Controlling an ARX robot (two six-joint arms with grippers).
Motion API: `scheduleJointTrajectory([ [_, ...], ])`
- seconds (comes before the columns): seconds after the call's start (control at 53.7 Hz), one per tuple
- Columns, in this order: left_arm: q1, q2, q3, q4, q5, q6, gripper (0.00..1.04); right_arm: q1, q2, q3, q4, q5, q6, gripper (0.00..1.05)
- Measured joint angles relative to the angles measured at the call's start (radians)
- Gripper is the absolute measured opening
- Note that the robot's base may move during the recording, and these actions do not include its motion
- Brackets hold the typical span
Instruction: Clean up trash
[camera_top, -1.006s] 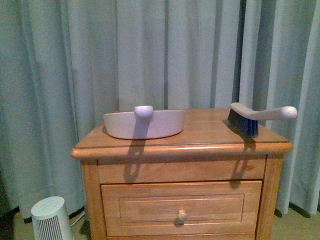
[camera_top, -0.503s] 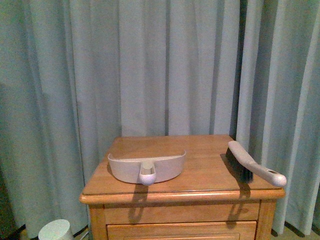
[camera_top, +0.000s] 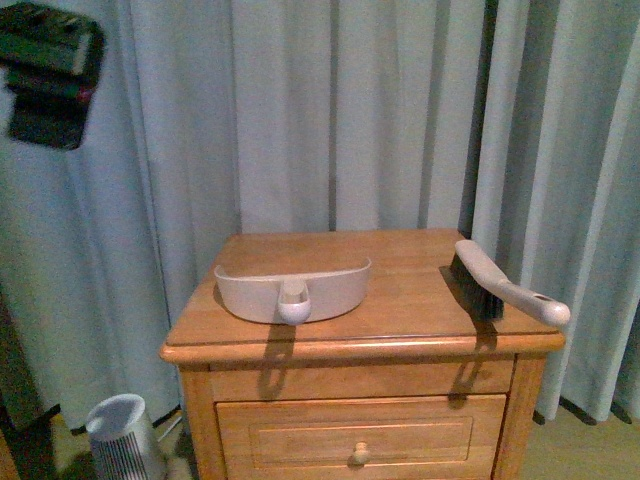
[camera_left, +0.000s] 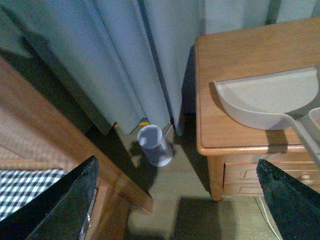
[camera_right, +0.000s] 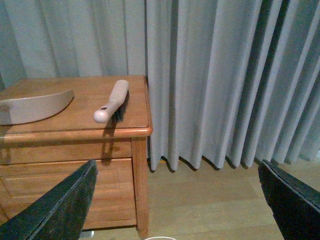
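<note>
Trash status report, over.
Left tool open, empty. Right tool open, empty. Trash not in view. Dustpan and brush lie on nightstand.

Matte black, wedge-shaped tool fingers (camera_left: 65, 205)

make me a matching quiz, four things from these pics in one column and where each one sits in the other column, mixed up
Things
1. dustpan
2. brush
3. white ribbed canister
4. drawer knob

Places
a. on the floor, left of the cabinet
b. on the cabinet's front, below its top
c. right side of the cabinet top
d. left-middle of the cabinet top

Pairs: 1-d, 2-c, 3-a, 4-b
</note>
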Motion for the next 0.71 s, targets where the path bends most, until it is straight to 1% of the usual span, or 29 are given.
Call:
scheduleJointTrajectory([
  [0.093,-0.067,0.146,0.13,-0.044,-0.036,-0.003,0.97,0.0,0.0,0.0,0.0,0.0,0.0,0.97],
  [0.279,-0.15,0.339,0.248,-0.121,-0.06,-0.073,0.97,0.0,0.0,0.0,0.0,0.0,0.0,0.97],
  [0.484,-0.203,0.48,0.373,-0.18,-0.039,-0.153,0.97,0.0,0.0,0.0,0.0,0.0,0.0,0.97],
  [0.708,-0.227,0.596,0.478,-0.208,-0.005,-0.183,0.97,0.0,0.0,0.0,0.0,0.0,0.0,0.97],
])
